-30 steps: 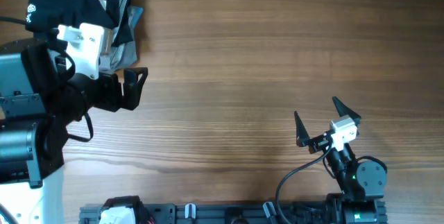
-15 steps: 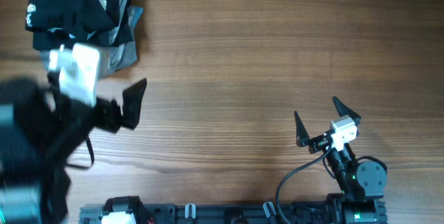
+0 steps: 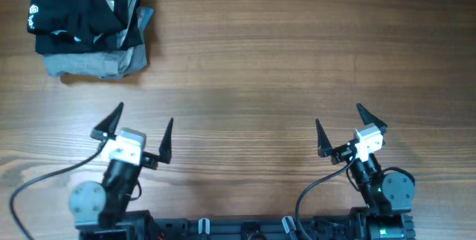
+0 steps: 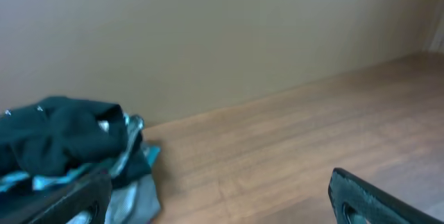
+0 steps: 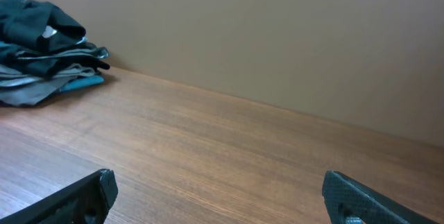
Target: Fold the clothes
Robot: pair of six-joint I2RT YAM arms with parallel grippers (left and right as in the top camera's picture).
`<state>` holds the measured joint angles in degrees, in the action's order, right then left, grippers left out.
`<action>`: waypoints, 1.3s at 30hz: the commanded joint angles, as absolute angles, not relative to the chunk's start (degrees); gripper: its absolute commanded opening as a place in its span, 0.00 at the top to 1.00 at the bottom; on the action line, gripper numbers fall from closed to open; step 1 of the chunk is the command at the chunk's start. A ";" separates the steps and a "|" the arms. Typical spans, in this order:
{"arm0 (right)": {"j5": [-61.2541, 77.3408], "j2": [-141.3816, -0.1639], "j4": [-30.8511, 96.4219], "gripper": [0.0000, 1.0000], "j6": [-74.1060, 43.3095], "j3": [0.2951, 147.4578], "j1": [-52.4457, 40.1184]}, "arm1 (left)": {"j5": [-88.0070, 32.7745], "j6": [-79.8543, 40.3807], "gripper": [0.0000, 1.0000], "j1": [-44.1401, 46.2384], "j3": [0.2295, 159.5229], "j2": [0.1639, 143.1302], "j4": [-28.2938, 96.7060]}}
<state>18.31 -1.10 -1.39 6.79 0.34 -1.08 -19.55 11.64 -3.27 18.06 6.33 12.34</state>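
Observation:
A pile of folded clothes (image 3: pixel 89 26), black on top of grey and teal, lies at the far left of the wooden table (image 3: pixel 260 69). It also shows in the left wrist view (image 4: pixel 69 151) and far off in the right wrist view (image 5: pixel 45 40). My left gripper (image 3: pixel 141 127) is open and empty at the near left, well back from the pile. My right gripper (image 3: pixel 341 125) is open and empty at the near right.
A plain beige wall (image 5: pixel 277 37) stands behind the table's far edge. A black rail (image 3: pixel 245 229) runs along the near edge between the two arm bases.
My left arm has pulled back from the clothes pile to the near left edge of the table, gripper open. The pile stays put. The right arm has not moved.

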 commanded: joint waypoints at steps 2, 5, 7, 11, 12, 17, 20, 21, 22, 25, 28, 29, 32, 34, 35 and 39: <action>18.00 -0.64 -1.63 0.00 7.49 0.30 -1.32 | -19.46 8.29 0.00 -2.98 6.72 0.30 4.47; 18.00 -0.64 -1.65 0.00 7.51 0.30 -1.32 | -19.90 8.32 0.00 -2.76 1.96 0.16 0.58; 18.00 -0.64 -1.65 0.00 7.49 0.30 -1.32 | -19.84 8.34 0.00 -1.98 0.34 0.16 2.79; 18.00 -0.64 -1.65 0.00 7.49 0.30 -1.32 | -19.84 8.36 0.00 -1.61 0.34 0.25 2.57; 18.00 -0.64 -1.63 0.00 7.46 0.30 -1.32 | -19.84 8.36 0.00 -1.61 0.34 0.27 2.59; 18.00 -0.64 -1.65 0.00 7.49 0.30 -1.32 | -19.84 8.36 0.00 -1.61 0.34 0.34 2.59; 18.00 -0.64 -1.65 0.00 7.49 0.30 -1.32 | -19.84 8.34 0.00 -1.61 0.34 0.34 2.57; 18.00 -0.64 -1.65 0.01 7.51 0.30 -1.32 | -19.84 8.36 0.00 -1.61 0.34 0.34 2.57; 18.00 -0.64 -1.63 0.01 7.51 0.30 -1.32 | -19.84 8.36 0.00 -1.61 0.34 0.34 2.57; 18.00 -0.64 -1.65 0.00 7.49 0.30 -1.32 | -19.84 8.36 0.00 -1.61 0.34 0.34 2.59; 18.00 -0.64 -1.65 0.00 7.49 0.30 -1.32 | -19.84 8.36 0.00 -1.61 0.34 0.34 2.57; 18.00 -0.64 -1.65 0.00 7.49 0.30 -1.32 | -19.84 8.36 0.00 -1.61 0.34 0.34 2.57; 18.00 -0.64 -1.63 0.00 7.51 0.30 -1.32 | -19.84 8.36 0.00 -1.61 0.34 0.34 2.59; 18.00 -0.64 -1.63 0.00 7.49 0.30 -1.32 | -19.84 8.36 0.00 -1.61 0.34 0.34 2.59; 18.00 -0.64 -1.65 0.00 7.49 0.30 -1.32 | -19.84 8.36 0.00 -1.61 0.34 0.34 2.59; 18.00 -0.64 -1.63 0.00 7.49 0.30 -1.32 | -19.84 8.36 0.00 -1.61 0.34 0.34 2.59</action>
<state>18.31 -1.10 -1.39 6.79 0.34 -1.08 -19.55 8.88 -1.96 0.69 0.75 2.59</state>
